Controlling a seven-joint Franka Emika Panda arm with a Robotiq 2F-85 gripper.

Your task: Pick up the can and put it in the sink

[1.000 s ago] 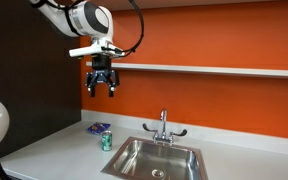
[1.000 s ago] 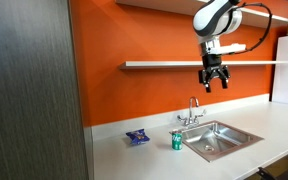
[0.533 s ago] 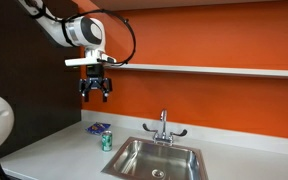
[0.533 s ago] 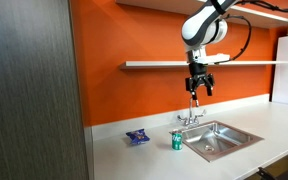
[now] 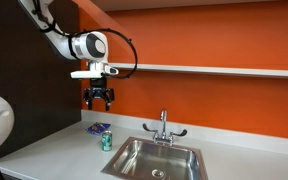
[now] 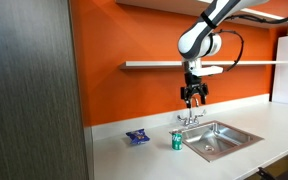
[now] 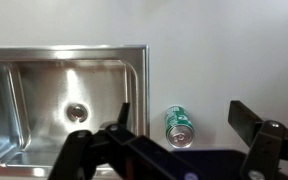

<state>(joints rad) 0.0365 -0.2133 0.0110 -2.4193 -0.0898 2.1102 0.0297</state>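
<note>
The green can (image 5: 107, 142) (image 6: 177, 141) stands upright on the light grey counter just beside the sink (image 5: 156, 160) (image 6: 220, 139). In the wrist view the can (image 7: 179, 127) sits right of the steel basin (image 7: 64, 105), between my two dark fingers. My gripper (image 5: 99, 102) (image 6: 192, 99) (image 7: 179, 120) is open and empty. It hangs well above the can, in front of the orange wall.
A flat blue-purple packet (image 5: 98, 128) (image 6: 137, 137) lies on the counter behind the can. A chrome faucet (image 5: 164, 127) (image 6: 192, 113) stands at the sink's back. A wall shelf (image 5: 214, 70) (image 6: 159, 65) runs above. A dark tall cabinet (image 6: 29, 90) stands at the counter's end.
My gripper has moved sideways away from above the sink and come down, now hanging over the can. The can and packet have not moved.
</note>
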